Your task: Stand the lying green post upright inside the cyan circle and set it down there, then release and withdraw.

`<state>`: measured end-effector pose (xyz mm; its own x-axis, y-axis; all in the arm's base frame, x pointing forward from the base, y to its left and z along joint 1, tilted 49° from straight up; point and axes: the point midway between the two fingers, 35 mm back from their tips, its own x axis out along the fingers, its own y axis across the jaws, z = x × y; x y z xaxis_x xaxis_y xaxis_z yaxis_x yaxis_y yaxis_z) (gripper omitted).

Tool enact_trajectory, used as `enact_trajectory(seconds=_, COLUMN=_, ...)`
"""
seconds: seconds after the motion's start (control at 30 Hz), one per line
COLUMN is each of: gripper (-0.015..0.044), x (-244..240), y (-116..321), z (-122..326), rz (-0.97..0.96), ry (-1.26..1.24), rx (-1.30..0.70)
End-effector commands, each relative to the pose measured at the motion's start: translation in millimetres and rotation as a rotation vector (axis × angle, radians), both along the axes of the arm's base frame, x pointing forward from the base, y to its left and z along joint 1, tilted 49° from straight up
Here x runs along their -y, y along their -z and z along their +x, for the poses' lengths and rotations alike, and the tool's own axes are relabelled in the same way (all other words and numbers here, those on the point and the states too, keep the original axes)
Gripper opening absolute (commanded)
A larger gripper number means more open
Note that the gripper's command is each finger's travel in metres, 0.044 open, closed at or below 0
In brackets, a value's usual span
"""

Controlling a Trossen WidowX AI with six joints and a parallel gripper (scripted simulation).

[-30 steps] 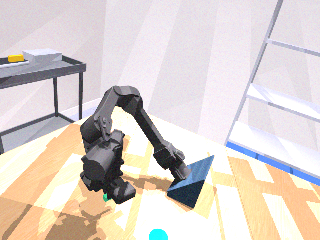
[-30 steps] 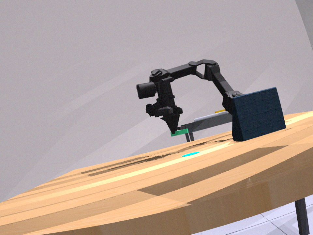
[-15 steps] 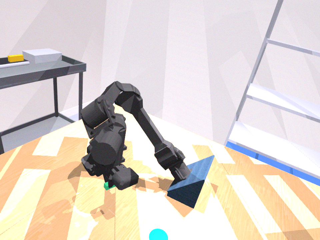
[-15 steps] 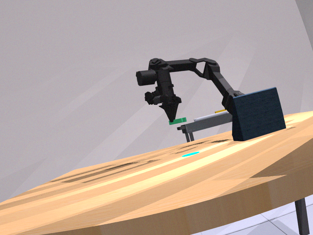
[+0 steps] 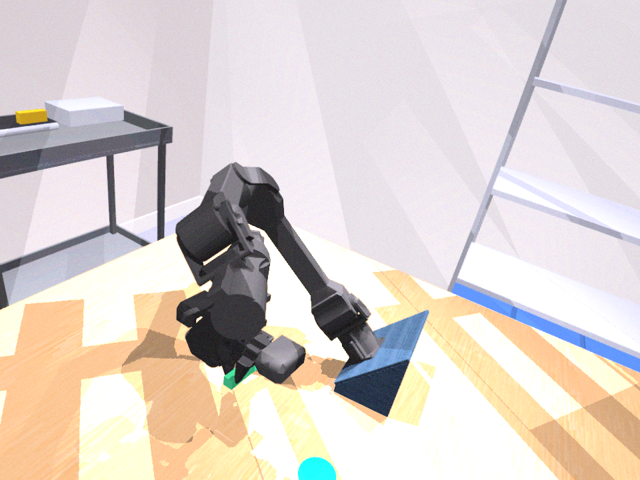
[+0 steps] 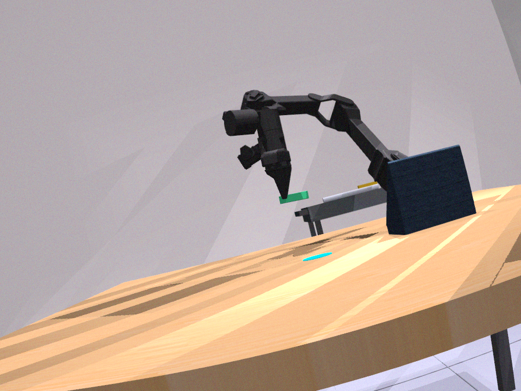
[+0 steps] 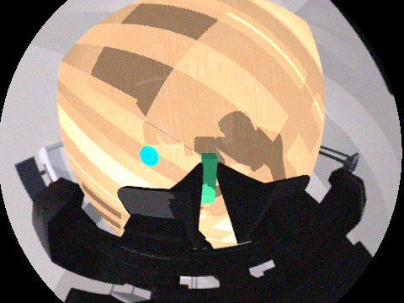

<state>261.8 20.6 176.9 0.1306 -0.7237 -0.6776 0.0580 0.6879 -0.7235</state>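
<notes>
Aloft, green post (image 6: 294, 196) in gripper (image 6: 284, 194)

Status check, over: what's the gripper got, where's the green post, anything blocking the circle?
Gripper shut on post. Post in the air, lying flat, not over circle. Wedge stands off to the side; nothing on the circle.

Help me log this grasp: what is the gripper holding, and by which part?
The gripper is shut on the green post, pinching it near one end; the rest juts out sideways, roughly level.
</notes>
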Motion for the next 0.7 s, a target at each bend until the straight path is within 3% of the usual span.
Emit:
enact_trajectory(seconds=0.0, gripper=0.0023, x=-13, y=10, z=1, rz=-0.007, ry=-0.084, rx=-0.092)
enact_trajectory(seconds=0.67, gripper=0.0023, x=-62, y=53, z=-3, rz=-0.063, ry=-0.418, rx=-0.468)
